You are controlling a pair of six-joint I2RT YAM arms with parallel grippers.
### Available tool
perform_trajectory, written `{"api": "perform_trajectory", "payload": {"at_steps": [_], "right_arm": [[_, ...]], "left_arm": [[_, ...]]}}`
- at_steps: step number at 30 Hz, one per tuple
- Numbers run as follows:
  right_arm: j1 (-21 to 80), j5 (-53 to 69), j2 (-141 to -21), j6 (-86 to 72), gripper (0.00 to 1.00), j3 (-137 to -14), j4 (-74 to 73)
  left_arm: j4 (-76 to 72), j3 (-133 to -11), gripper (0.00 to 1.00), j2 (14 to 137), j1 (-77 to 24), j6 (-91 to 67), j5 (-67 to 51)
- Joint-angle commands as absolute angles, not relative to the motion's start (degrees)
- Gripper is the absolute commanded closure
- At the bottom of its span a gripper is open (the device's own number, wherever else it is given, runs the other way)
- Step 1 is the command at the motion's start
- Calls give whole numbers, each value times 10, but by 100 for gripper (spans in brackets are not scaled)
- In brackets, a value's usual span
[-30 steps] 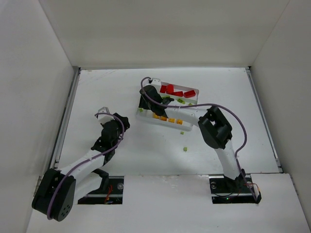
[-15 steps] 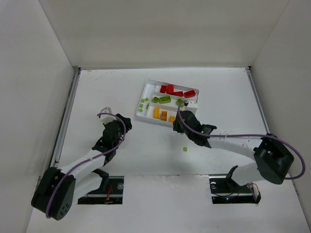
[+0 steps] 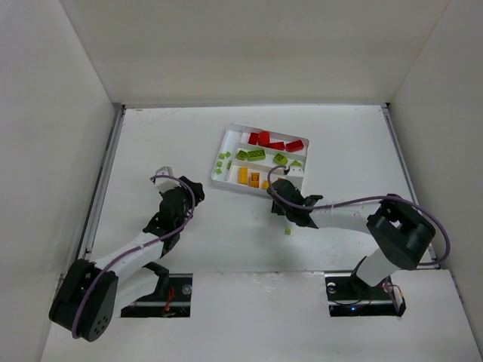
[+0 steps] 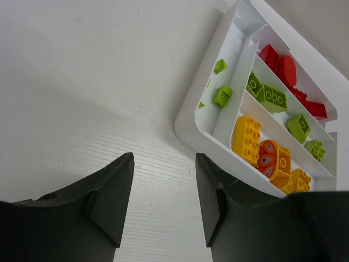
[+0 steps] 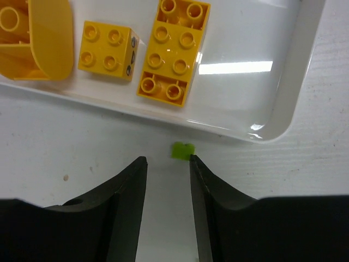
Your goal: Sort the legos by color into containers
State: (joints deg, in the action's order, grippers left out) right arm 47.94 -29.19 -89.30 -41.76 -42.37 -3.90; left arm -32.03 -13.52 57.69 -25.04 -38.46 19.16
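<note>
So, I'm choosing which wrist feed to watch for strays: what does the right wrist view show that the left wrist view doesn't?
Only the right wrist: a tiny green stud on the table just outside the tray's rim, ahead of the open right gripper. Only the left wrist: red bricks, green bricks in the middle slot, small green pieces in the end slot, and the open left gripper above the table. Both: yellow bricks inside the white tray.
</note>
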Motion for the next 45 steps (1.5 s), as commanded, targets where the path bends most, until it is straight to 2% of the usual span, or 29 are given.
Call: {"api": "perform_trajectory", "payload": {"at_steps": [1, 8, 15, 20, 28, 36, 40, 45], "right_arm": [[473, -312, -908, -427, 58, -456, -52], [474, -335, -911, -441, 62, -453, -67], [479, -345, -890, -421, 60, -461, -69], [476, -343, -906, -420, 58, -464, -67], [468, -342, -927, -407, 60, -469, -36], [463, -348, -952, -403, 68, -476, -20], [464, -348, -950, -403, 81, -478, -25], [477, -348, -888, -396, 83, -491, -45]], "left_arm": [[-351, -141, 54, 575, -247, -388, 192], [-357, -138, 53, 570, -247, -388, 188], [-429, -92, 51, 491, -263, -376, 189], [-399, -106, 51, 512, -253, -381, 190], [-403, -112, 50, 530, -256, -383, 185], [-403, -112, 50, 535, -259, -383, 185], [-404, -114, 50, 541, -260, -383, 185], [-404, -113, 50, 539, -257, -383, 185]]}}
